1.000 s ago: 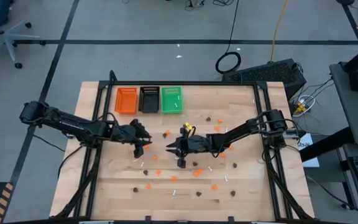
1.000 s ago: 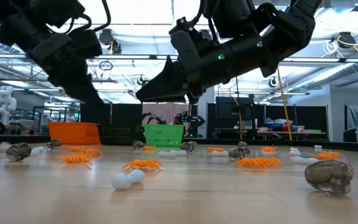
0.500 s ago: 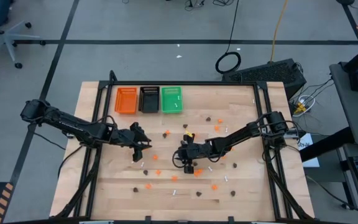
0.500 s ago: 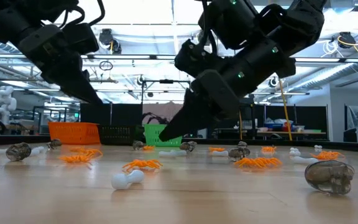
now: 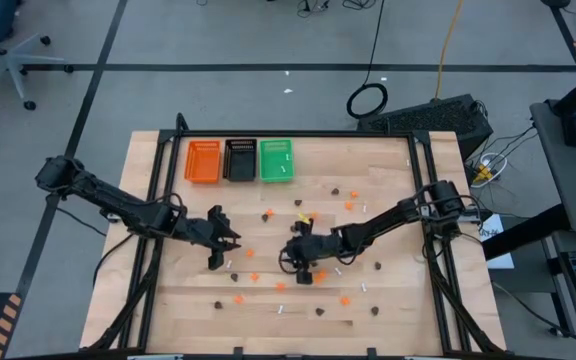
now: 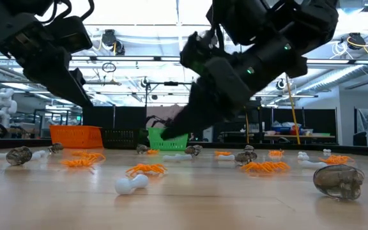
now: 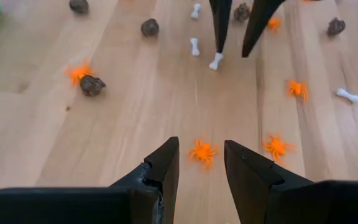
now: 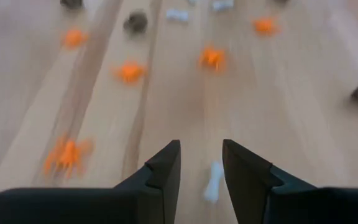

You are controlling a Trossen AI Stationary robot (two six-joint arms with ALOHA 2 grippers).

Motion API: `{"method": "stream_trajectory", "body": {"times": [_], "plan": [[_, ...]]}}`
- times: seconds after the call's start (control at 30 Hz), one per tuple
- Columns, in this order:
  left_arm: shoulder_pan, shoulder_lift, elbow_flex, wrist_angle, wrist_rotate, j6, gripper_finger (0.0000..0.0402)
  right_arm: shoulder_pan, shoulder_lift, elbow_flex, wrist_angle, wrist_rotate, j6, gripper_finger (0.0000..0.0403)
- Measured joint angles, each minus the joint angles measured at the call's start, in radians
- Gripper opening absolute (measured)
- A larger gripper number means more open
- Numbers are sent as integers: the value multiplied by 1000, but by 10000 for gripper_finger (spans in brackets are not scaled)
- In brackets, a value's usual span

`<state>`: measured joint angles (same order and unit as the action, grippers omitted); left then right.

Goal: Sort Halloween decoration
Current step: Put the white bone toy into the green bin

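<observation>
Tiny orange spiders (image 5: 279, 286), dark brown skulls (image 5: 319, 311) and white bones (image 5: 281, 308) lie scattered over the wooden table. My left gripper (image 5: 230, 240) hovers open left of centre. In its wrist view an orange spider (image 7: 202, 151) lies on the wood just ahead, between its open fingers (image 7: 201, 158). My right gripper (image 5: 294, 260) is open at the table's middle, tipped down toward the wood. In its wrist view a white bone (image 8: 214, 180) lies beside one fingertip, with the gripper (image 8: 201, 165) above it. Neither gripper holds anything.
Orange tray (image 5: 203, 161), black tray (image 5: 240, 160) and green tray (image 5: 276, 160) stand in a row at the far edge. The green one holds a few white bones. The two grippers are close together, and more trinkets lie toward the near edge (image 6: 130, 184).
My right gripper has moved toward the near edge and down, tipping a little further downward, and now hangs low over the wood. My left gripper has shifted slightly toward the near edge. No trinket has moved.
</observation>
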<state>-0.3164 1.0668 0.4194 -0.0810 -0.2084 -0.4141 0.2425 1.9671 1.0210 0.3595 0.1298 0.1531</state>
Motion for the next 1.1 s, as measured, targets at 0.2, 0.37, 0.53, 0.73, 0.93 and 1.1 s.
{"method": "stream_trajectory", "body": {"times": [0.2, 0.37, 0.53, 0.73, 0.93, 1.1], "plan": [[-10, 0, 0, 3, -82, 1, 125, 30, 0, 0, -28, 81, 1, 107], [-10, 0, 0, 3, -86, 1, 125, 25, 24, 0, -45, 105, 18, 107], [-10, 0, 0, 0, -87, 1, 125, 25, 73, 2, -10, 100, 45, 105], [-10, 0, 0, -4, -94, 8, 125, 16, 88, 3, -23, 112, 75, 54], [-10, 0, 0, -3, -109, 9, 125, -4, 91, 2, 9, 104, 71, 5], [-11, 0, 0, -4, -110, 10, 125, -17, 93, 2, 28, 94, 53, 6]]}}
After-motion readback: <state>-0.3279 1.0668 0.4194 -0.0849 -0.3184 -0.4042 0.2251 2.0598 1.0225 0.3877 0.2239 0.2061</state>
